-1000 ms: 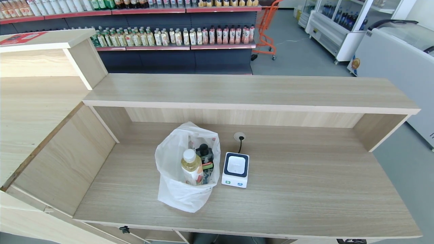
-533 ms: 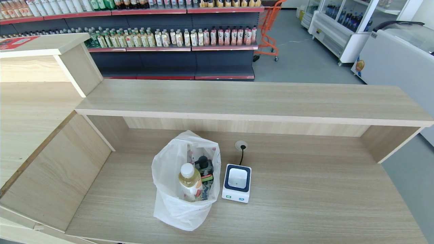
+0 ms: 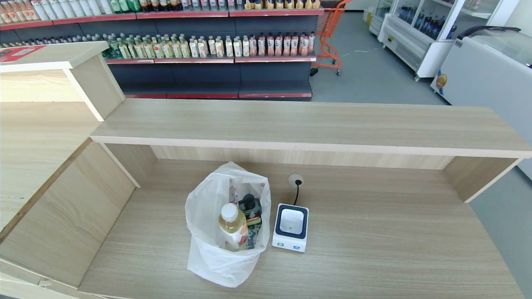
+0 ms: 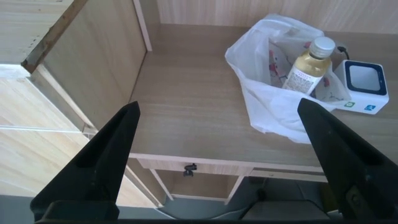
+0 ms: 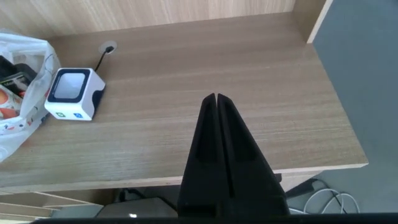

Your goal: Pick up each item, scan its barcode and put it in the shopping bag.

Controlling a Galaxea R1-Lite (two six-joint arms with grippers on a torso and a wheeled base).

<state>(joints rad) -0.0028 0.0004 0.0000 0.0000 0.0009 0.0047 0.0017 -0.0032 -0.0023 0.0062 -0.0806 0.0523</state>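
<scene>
As the head camera had shifted over the last second, the whole scene slid down together in its view, which was the camera's doing and not the goods'. The bag (image 3: 216,253) kept its place on the counter (image 3: 374,257), just beside the scanner (image 3: 291,227), whose cord (image 3: 296,193) ran back to a hole in the wood. Nothing within the bag had stirred: the bottle (image 3: 231,220) stood upright at its mouth, and a dark-capped item (image 3: 250,206) sat touching it on the scanner's side, with more packaging behind that was too crumpled to tell apart.

Since every item to be seen lay already in the bag, the task looked done or very nearly so, and the shift of view read as the robot drawing closer to the counter.

The left claw (image 4: 217,104) hung spread wide, high and back from the counter on the bag's side, with nothing between its fingers. The right claw (image 5: 216,95) was pressed together, finger against finger, above the counter's near edge, well apart from the scanner. It pinched nothing and touched nothing.
</scene>
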